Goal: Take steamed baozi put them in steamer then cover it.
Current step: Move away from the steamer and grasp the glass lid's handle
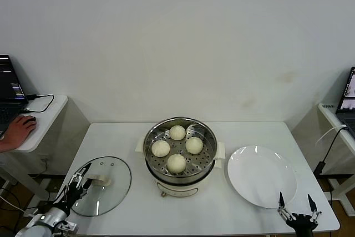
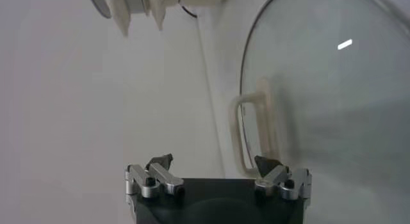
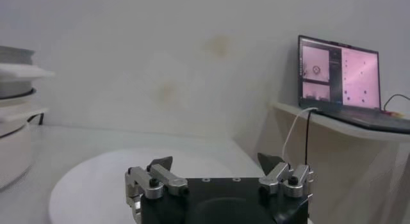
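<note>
— Baozi first: four small round cream-white steamed buns (image 1: 177, 147) are already sitting on the perforated tray inside the round shiny stainless-steel steamer (image 1: 152, 162) in the middle of the white table (image 1: 222, 215), so I'm judging only the covering is left

— And the round clear glass lid with the metal rim and cream bar handle (image 1: 113, 184) is lying flat on the table to the steamer's left, well apart from it. The left gripper (image 1: 81, 178) is hovering at the lid's near edge with its jaws standing wide apart, gripping nothing

— That handle (image 2: 251, 132) is where I'm seeing trouble coming. In the left wrist view it's sitting just ahead of one fingertip (image 2: 266, 162), off toward one side of the gap, so if the jaws are closing from there they may be pinching one end only, and the lid may be tilting or swinging as it rises

— Glass and metal rim, too; it's looking slippery. A skewed lid could be clipping the steamer's rim or side handle, or landing crooked on top of the buns

— The right gripper (image 1: 298, 213) is idling by the near edge of the flat round white plate (image 1: 260, 176), jaws also spread and empty, so it's looking out of harm's way

— Agreed, unless the lid is sliding on the tabletop when the fingers are touching it
</note>
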